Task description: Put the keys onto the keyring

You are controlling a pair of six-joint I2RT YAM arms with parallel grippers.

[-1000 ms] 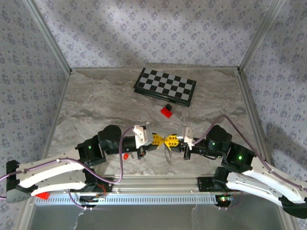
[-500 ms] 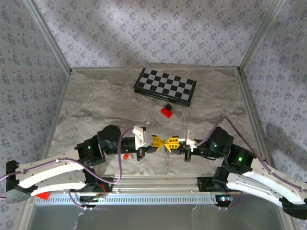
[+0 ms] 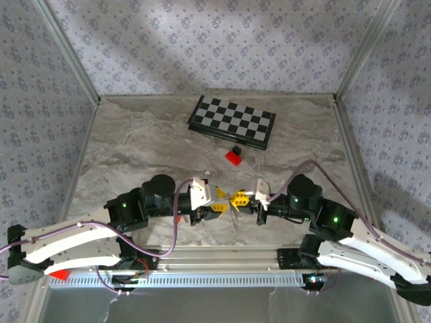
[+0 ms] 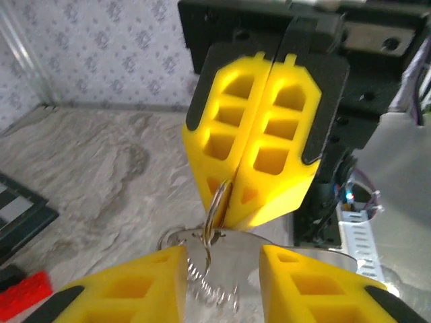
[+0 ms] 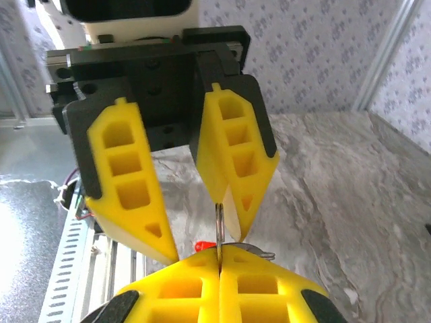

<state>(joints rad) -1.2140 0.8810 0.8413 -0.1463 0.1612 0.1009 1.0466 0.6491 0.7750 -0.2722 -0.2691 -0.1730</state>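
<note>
Your two arms are meeting tip to tip at the near middle of the counter [image 3: 135,145]. Your left gripper [image 4: 222,259] is holding its jaws partway apart with a clear gap between them, and they are gripping nothing. The keyring [image 4: 214,205] is poking into that gap. In the right wrist view its thin silvery edge is rising just beside the farther of the two left jaws, and I cannot tell whether it is touching that jaw. A small red-orange piece, seemingly the key [image 5: 205,247], is showing low down just left of the ring in that view, past the left jaw tips. I cannot tell whether it is lying on the counter. Your right gripper [image 5: 219,268] is pressing its jaws fully together on the keyring, pinching the ring's edge at the tips, and a silvery coil of it is hanging below. Farther off, a red block [image 3: 234,158] is lying just near of a chessboard [image 3: 232,121].
</note>
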